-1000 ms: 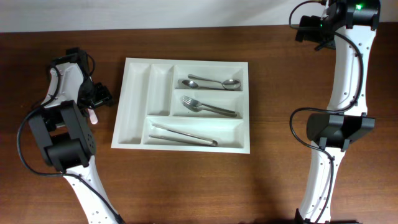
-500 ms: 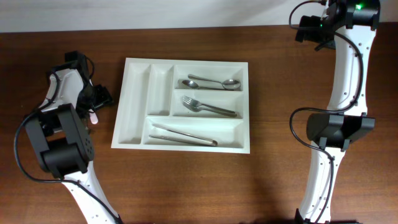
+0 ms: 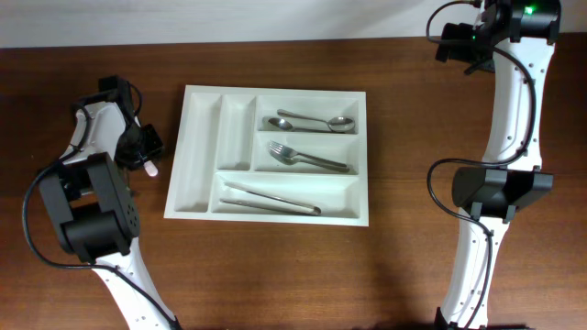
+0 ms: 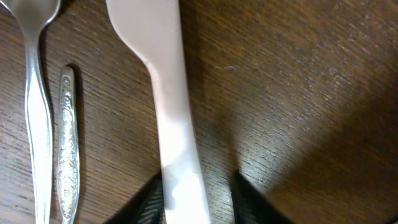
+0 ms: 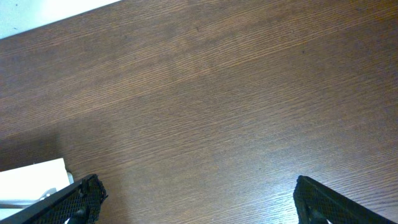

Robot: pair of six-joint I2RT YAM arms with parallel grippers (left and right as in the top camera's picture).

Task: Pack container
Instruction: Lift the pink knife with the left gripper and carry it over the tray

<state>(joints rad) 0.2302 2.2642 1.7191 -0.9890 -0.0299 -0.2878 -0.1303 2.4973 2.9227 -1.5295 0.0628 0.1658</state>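
Observation:
The container is a white five-compartment tray at mid-table. Two spoons, a fork and tongs lie in its three long compartments; the two narrow upright ones hold nothing. My left gripper is low over the table just left of the tray. In the left wrist view its jaws straddle the handle of a white plastic utensil: the left finger touches it and the right finger stands apart. The utensil's tip shows overhead. My right gripper is open and empty at the far right.
A metal spoon and an ornate metal handle lie on the wood beside the white utensil. The tray's corner shows in the right wrist view. Both arm bases stand near the front edge at left and right.
My left gripper has shifted slightly, and the white utensil's tip now shows a little further right, nearer the tray. The right arm has not moved.

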